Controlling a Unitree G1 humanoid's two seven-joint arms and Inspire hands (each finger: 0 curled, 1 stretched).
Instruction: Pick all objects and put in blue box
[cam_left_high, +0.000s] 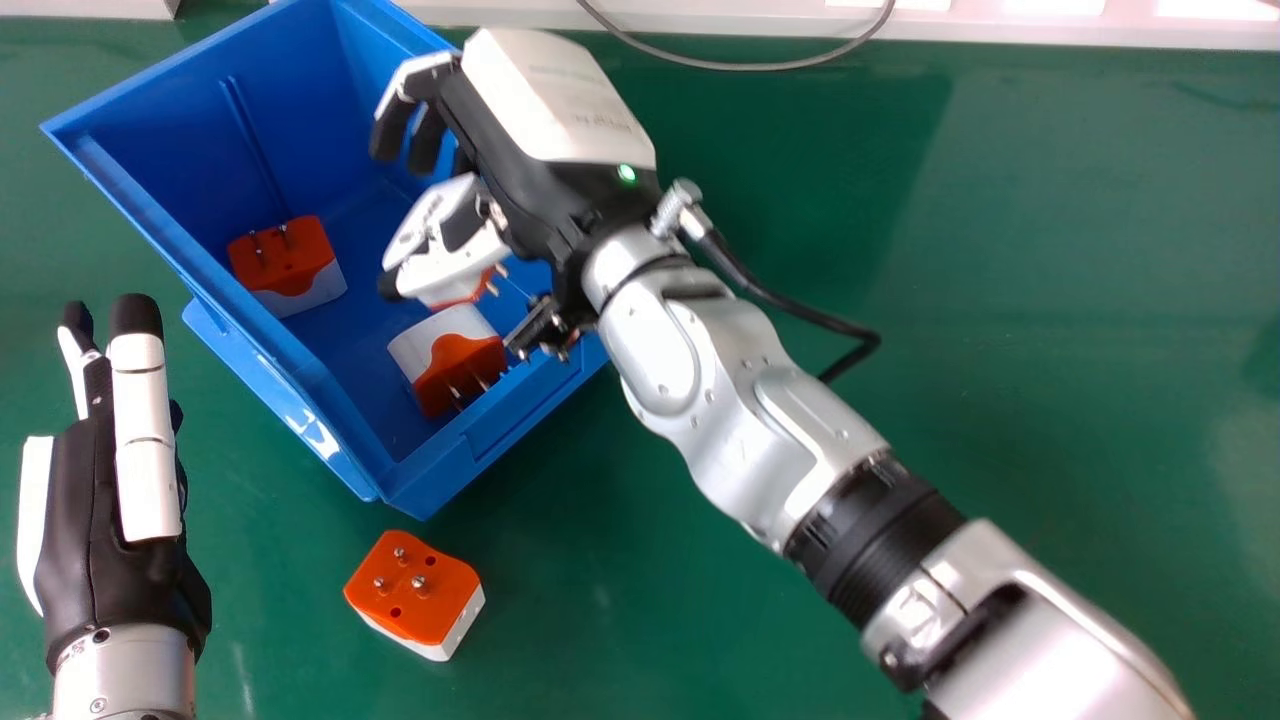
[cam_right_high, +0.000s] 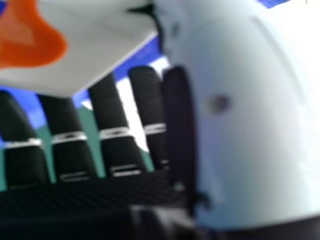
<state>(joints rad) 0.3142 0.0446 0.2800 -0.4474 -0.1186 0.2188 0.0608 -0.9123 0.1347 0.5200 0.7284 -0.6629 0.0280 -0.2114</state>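
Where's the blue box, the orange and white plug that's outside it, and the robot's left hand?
Blue box (cam_left_high: 200, 130): head view, on its inner wall.
Orange and white plug (cam_left_high: 443, 603): head view, on its orange face.
Left hand (cam_left_high: 75, 520): head view, on its black part.

Glossy green tabletop (cam_left_high: 1050, 300), grey cable (cam_left_high: 760, 67)

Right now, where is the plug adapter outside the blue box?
In the head view, the plug adapter lies left of centre, just below the blue box.
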